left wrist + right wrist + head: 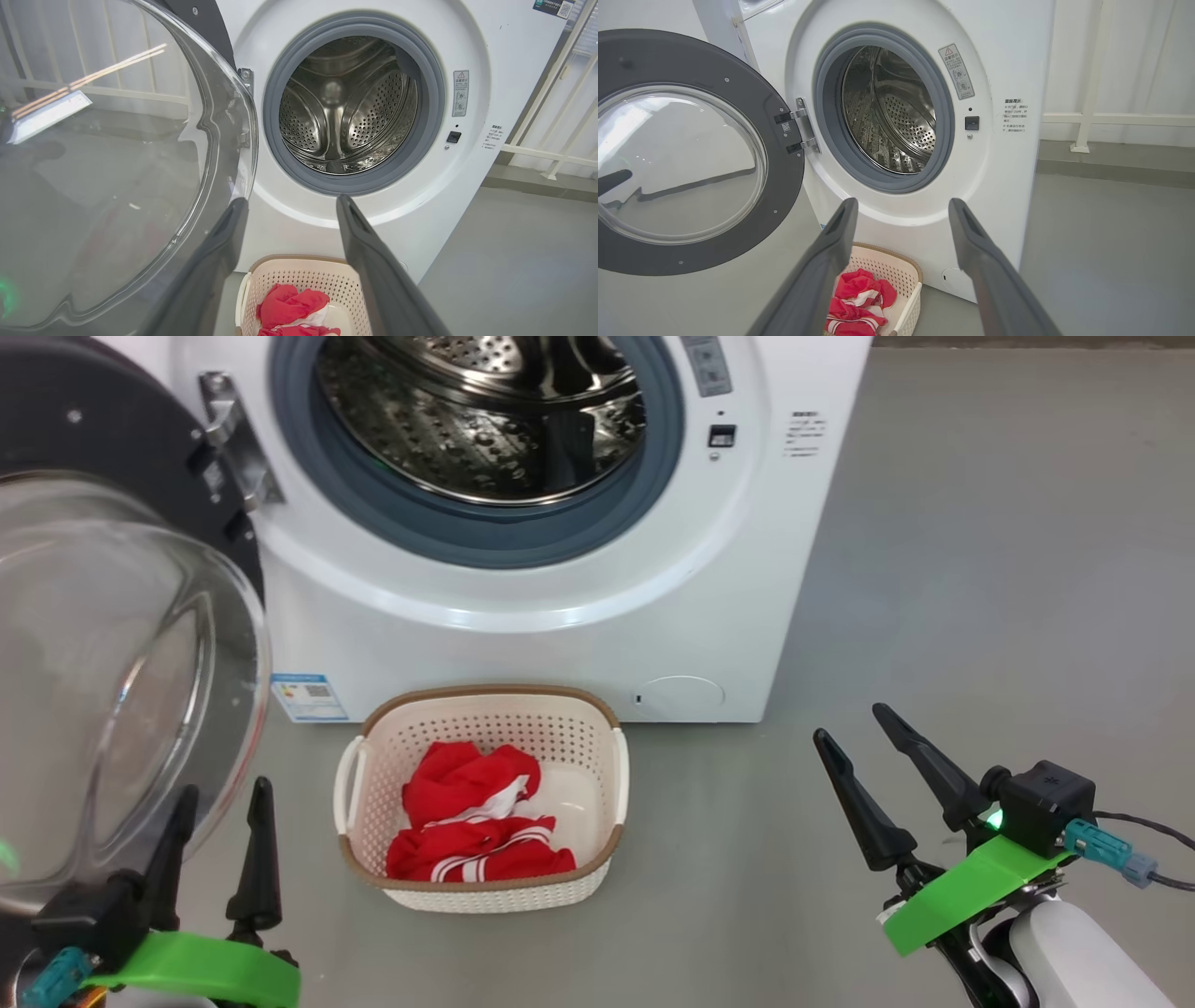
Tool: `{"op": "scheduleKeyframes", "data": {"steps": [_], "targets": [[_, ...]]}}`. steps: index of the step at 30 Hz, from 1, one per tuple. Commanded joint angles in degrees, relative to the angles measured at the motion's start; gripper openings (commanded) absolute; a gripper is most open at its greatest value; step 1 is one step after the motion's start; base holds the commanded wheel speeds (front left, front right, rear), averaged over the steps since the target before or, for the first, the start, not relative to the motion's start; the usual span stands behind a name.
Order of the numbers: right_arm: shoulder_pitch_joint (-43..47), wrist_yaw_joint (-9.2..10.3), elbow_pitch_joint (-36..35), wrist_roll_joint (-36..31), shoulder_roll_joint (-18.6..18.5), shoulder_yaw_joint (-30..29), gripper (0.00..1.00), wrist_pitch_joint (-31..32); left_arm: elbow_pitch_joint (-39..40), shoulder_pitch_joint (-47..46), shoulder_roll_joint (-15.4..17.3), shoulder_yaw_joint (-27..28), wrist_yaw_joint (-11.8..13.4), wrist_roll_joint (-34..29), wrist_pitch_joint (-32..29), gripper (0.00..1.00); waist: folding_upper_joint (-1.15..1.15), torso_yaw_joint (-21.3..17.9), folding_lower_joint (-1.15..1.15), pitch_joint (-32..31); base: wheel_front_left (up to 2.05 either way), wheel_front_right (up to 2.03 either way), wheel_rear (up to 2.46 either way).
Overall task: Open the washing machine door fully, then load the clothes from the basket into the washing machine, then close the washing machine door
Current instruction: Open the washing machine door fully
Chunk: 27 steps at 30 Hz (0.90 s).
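The white washing machine (597,616) stands at the top of the head view, its steel drum (485,411) exposed. Its door (112,644) hangs swung out to the left, the clear glass bowl facing me; the right wrist view shows its dark grey inner face (784,186). On the floor before the machine sits the cream basket (373,887) holding red clothes (467,821) with white stripes. My left gripper (222,798) is open at the lower left, right beside the door glass. My right gripper (851,723) is open at the lower right, well clear of the basket.
Grey floor (980,569) stretches to the right of the machine. A white railing (1087,116) runs behind it on the right. A blue energy sticker (308,698) and a round white flap (680,698) sit low on the machine's front.
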<state>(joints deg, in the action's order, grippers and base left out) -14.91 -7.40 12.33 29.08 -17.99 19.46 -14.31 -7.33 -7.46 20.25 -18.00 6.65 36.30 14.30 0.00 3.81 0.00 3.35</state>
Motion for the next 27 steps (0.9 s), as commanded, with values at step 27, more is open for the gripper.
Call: {"op": "scheduleKeyframes", "data": {"steps": [27], "targets": [[0.49,-0.09,-1.52,-0.74,-1.67,-2.17,1.0,-0.69,2.95,4.11,-2.47,8.53,-2.13,-7.44,0.69,1.0,0.0,-7.45,0.0,-0.77,0.0,0.0,0.0]]}}
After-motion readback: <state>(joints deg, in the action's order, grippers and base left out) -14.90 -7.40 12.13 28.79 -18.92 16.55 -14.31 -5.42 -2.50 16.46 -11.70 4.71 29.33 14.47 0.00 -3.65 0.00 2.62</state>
